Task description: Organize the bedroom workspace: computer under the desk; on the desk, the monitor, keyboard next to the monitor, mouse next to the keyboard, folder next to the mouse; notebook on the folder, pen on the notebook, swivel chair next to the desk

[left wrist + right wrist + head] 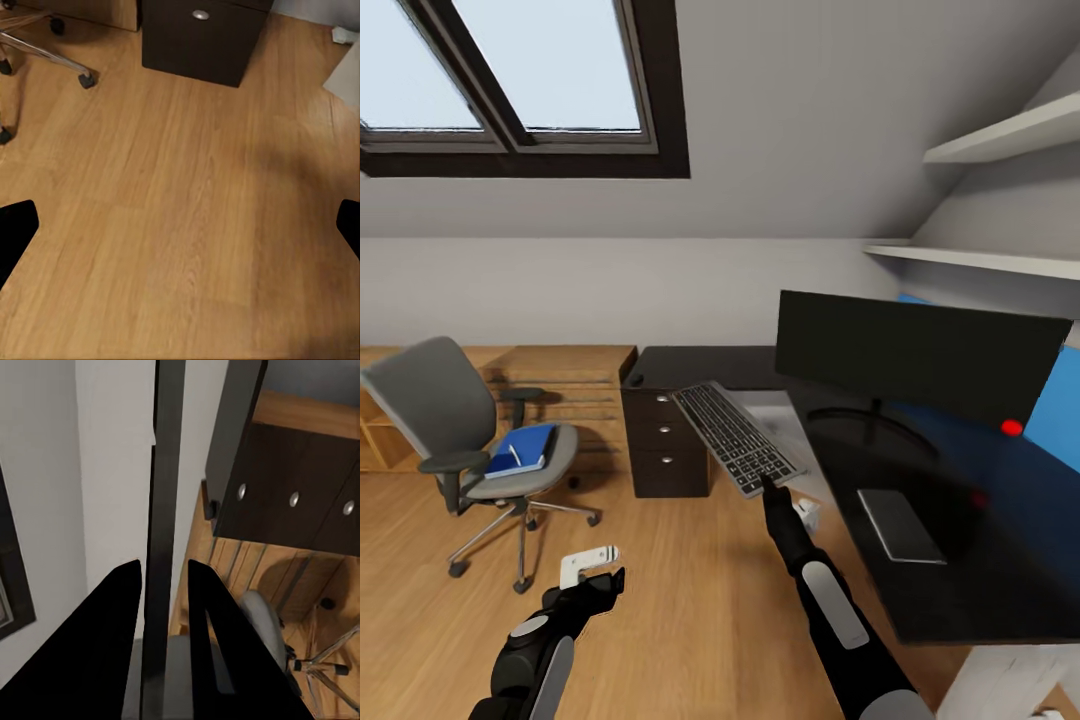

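Above the desk (pixel 960 560) edge, right hand (pixel 165 577) pinching the keyboard (pixel 737 437) end, left hand (pixel 605 580) wide apart

Worktop (pixel 960 560): L-shaped, glossy black top, with a dark drawer unit (pixel 668 445) under its left end carrying round silver knobs. Standing on the worktop — the monitor (pixel 920 358), black screen on a thin curved stand. A flat grey rectangular item (pixel 900 525) lies on the top in front of the stand; identity cannot be told.

Floor (pixel 690 600): light wood planks. Standing on it — the swivel chair (pixel 470 450) on its chrome castor base, well left of the drawer unit. On the chair seat lies the blue folder (pixel 530 447).
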Robot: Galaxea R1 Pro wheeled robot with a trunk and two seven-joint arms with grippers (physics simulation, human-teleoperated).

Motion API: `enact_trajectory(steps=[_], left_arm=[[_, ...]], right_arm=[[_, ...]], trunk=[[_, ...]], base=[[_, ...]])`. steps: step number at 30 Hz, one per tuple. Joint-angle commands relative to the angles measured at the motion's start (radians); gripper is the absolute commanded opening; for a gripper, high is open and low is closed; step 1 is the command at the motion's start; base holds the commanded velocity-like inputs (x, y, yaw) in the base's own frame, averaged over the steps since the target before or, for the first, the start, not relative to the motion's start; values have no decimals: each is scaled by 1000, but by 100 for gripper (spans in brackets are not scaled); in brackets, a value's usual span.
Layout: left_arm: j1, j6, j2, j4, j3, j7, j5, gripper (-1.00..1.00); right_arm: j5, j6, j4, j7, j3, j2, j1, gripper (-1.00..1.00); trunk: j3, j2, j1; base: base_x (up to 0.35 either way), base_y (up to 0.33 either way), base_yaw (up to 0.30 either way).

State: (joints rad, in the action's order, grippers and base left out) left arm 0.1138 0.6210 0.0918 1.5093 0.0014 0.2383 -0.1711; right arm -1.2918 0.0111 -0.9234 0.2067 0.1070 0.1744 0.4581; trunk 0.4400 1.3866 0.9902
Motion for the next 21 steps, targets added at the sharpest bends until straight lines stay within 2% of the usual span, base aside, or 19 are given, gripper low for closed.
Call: enact_trajectory(steps=[1, 6, 21], left_arm=[[1, 3, 0, 1, 0, 8, -10, 100], [1, 3, 1, 0, -1, 9, -8, 100], [1, 3, 1, -1, -4, 9, -7, 100]], right_arm=[[-11, 1, 1, 3, 0, 0, 1, -100], [-11, 5, 4, 5, -1, 0, 1, -100], [-9, 3, 31, 5, -4, 0, 1, -100]], trunk=[[-3, -7, -3], [-5, -7, -3], [-5, -7, -3]], base=[[225, 273, 185], [244, 253, 75], [291, 205, 1]])
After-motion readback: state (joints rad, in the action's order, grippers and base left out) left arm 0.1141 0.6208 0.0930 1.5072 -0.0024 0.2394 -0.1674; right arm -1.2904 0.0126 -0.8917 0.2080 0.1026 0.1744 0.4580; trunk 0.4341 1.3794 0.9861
